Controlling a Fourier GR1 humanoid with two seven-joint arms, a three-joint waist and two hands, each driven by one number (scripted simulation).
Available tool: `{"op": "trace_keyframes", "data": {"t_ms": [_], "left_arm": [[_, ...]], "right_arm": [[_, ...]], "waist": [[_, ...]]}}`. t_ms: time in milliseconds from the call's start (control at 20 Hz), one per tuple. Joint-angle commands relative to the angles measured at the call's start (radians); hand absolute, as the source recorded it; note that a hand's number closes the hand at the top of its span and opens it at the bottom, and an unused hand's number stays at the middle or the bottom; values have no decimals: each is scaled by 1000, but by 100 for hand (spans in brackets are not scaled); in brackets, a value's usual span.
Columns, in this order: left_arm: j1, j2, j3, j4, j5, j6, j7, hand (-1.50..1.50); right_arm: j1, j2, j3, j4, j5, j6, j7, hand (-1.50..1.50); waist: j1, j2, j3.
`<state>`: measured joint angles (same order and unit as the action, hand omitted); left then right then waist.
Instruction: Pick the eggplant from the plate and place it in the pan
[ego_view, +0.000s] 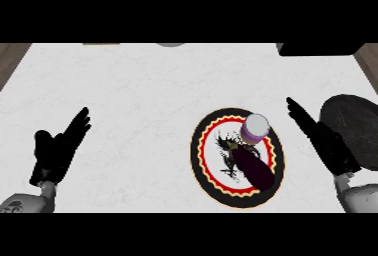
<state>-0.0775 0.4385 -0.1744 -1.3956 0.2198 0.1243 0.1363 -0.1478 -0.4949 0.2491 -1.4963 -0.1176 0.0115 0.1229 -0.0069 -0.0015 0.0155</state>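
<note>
A dark purple eggplant (252, 164) lies on a round plate (203, 165) with a black, yellow and red rim, right of centre. A small purple and white jar (255, 128) stands at the plate's far edge, just beyond the eggplant's stem. The dark pan (356, 125) sits at the right edge of the counter. My right hand (322, 140) is open with straight fingers, between the plate and the pan, touching neither the eggplant nor the jar. My left hand (60, 147) rests open at the lower left, far from the plate.
The white counter (148, 90) stretches wide between my hands. A black object (317, 48) sits at the far right corner, and a grey round item (170, 44) peeks in at the far edge. Brown flooring shows past both side edges.
</note>
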Motion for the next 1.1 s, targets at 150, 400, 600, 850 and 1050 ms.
{"op": "trace_keyframes", "data": {"t_ms": [150,400,600,850,1050], "left_arm": [[-68,-115,-70,-79,48,-37,14,0],[-70,-213,-121,-90,114,-79,11,0],[-42,-233,-111,-84,118,-61,3,0],[-15,-193,-79,-135,135,-71,29,0],[-7,-215,-92,-114,134,-66,31,0]], "right_arm": [[-220,33,273,-107,101,249,-75,150],[-457,-29,387,-165,394,277,-262,-150],[-441,81,397,12,404,212,-577,-150],[-552,-48,543,3,603,361,-541,-150],[-658,-61,697,-76,817,444,-341,-150]], "waist": [[97,3,-17],[116,7,-17],[59,14,-14],[44,0,-17],[30,-12,-20]]}}
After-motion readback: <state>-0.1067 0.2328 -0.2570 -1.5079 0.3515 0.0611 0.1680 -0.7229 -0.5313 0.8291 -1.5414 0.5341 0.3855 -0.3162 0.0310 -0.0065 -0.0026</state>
